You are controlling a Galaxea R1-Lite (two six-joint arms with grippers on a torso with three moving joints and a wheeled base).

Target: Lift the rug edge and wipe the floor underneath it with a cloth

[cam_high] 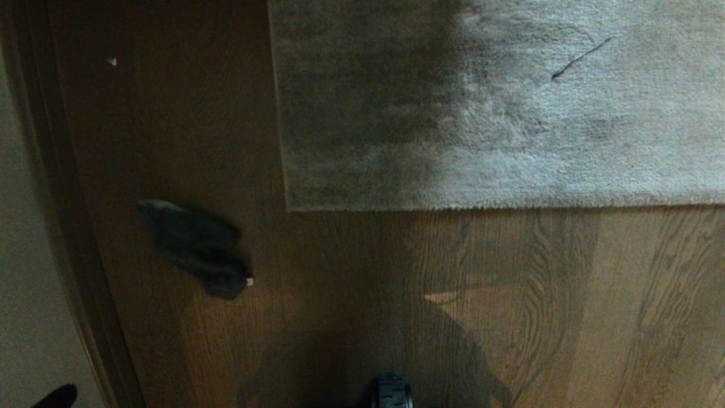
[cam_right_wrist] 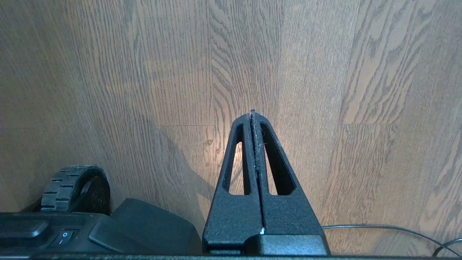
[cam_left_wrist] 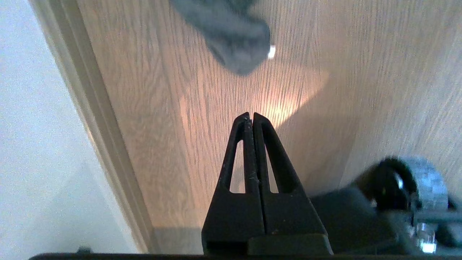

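Left gripper (cam_left_wrist: 249, 117): We see its two black fingers pressed flat together with nothing between them, hanging over bare planks.

Right gripper (cam_right_wrist: 253, 115): Likewise closed tight and empty, parked above the floor (cam_right_wrist: 325, 72) beside the robot's base; a thin cable (cam_right_wrist: 389, 231) trails behind it.

Base wheel (cam_left_wrist: 408, 184): Close alongside the left gripper, low by the base.

Cloth (cam_left_wrist: 231, 34): The small grey rag lies crumpled on the floor a little ahead of the left fingertips, its white tag (cam_left_wrist: 271, 51) showing at one end. In the head view it (cam_high: 195, 246) sits near the skirting board (cam_high: 85, 255), apart from the rug.

Rug edge (cam_high: 481, 207): Farthest from both grippers, the straight border and its corner (cam_high: 290, 208) lie flat on the boards, so we judge that neither lifting nor wiping has begun.

Dark streak (cam_high: 580, 58): A thin line on the pile; in this dim view we cannot say whether it is a thread or a crease.

Risks: With the jaws closed, a descent onto the cloth would only push it along towards the wall. A shallow pinch may catch just a fold and let the rag slip free. At the rug, a flat, thin border gives little to grip, and fingers scraping in could shove the whole rug instead of raising it.
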